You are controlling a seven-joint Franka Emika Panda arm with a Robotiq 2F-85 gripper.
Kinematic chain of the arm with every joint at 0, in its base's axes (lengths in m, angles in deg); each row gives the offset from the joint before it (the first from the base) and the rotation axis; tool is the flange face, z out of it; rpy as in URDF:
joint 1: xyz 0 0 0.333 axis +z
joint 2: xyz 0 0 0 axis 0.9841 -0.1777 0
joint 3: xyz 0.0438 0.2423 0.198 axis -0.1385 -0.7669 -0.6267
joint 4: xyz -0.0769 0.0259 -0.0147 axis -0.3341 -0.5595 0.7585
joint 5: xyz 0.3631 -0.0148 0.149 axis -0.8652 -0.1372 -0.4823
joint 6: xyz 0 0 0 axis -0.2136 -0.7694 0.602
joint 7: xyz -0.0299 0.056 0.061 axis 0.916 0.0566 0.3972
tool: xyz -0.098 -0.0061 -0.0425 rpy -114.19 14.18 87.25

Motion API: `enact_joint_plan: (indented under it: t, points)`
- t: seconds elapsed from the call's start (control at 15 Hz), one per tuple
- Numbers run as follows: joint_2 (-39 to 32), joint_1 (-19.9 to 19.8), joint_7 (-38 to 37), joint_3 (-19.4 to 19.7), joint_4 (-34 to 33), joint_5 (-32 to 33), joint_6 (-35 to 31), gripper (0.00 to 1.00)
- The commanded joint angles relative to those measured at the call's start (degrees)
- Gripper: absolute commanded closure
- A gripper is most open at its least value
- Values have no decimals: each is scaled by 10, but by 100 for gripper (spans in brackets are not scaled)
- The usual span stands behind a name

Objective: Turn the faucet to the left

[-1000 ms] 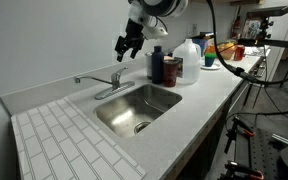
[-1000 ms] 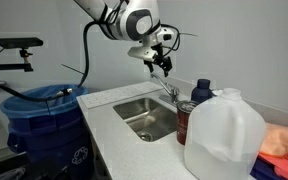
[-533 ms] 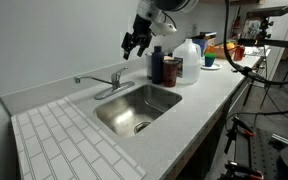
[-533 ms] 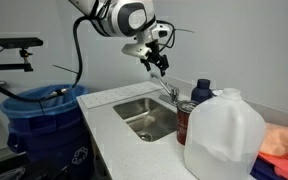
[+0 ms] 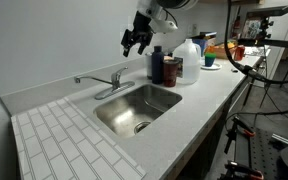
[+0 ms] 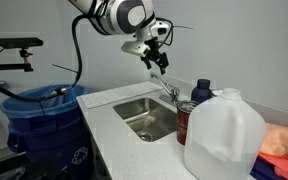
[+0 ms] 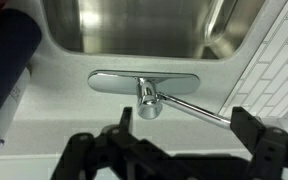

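A pale speckled counter [image 5: 212, 92] runs along a plain white wall, and past its far end stand cluttered lab benches and camera stands. In an exterior view, the nearest thing on it is a white tile-patterned mat [image 5: 64, 140], which covers the left end. Just right of the mat a steel sink [image 5: 156, 100] is sunk into the counter.

The faucet [image 5: 102, 82] sits on the strip of counter behind the sink, by the wall. Its thin spout reaches left along the back edge toward the mat, and its lever stands up at the right end. Further right, beside the sink's far corner, a dark bottle [image 5: 157, 65], a brown jar [image 5: 172, 70] and a white jug [image 5: 189, 54] are grouped together.

In the exterior view from the opposite end of the counter, the jug [image 6: 222, 135] fills the foreground. The jar [image 6: 186, 124] and the blue-capped bottle [image 6: 202, 92] are just behind it, then the sink [image 6: 134, 105] and the faucet [image 6: 170, 95]. A blue bin [image 6: 42, 118] stands on the floor beyond the counter's end.

The gripper [image 5: 134, 42] hangs in the air near the wall, above the faucet and a little to its right, well clear of it. It shows likewise from the opposite end [image 6: 157, 62].

In the wrist view the gripper [image 7: 174, 158] has its black fingers [image 7: 256, 135] spread wide and holds nothing. Beyond them the faucet [image 7: 146, 92] stands on its flat base plate [image 7: 112, 80], its spout slanting right toward the mat [image 7: 279, 55]
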Motion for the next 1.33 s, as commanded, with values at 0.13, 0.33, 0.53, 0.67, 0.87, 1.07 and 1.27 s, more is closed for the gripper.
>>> enact_joint_plan:
  t: [0.13, 0.33, 0.53, 0.67, 0.87, 1.07, 1.27]
  points:
    - [20, 5, -18, 5, 13, 9, 16, 0]
    - [1, 5, -1, 5, -1, -1, 8, 0]
    - [2, 5, -1, 5, -1, -1, 12, 0]
    - [2, 5, -1, 5, -1, -1, 12, 0]
    - [2, 5, -1, 5, -1, -1, 12, 0]
    - [2, 5, -1, 5, -1, -1, 12, 0]
    - [2, 5, -1, 5, -1, -1, 12, 0]
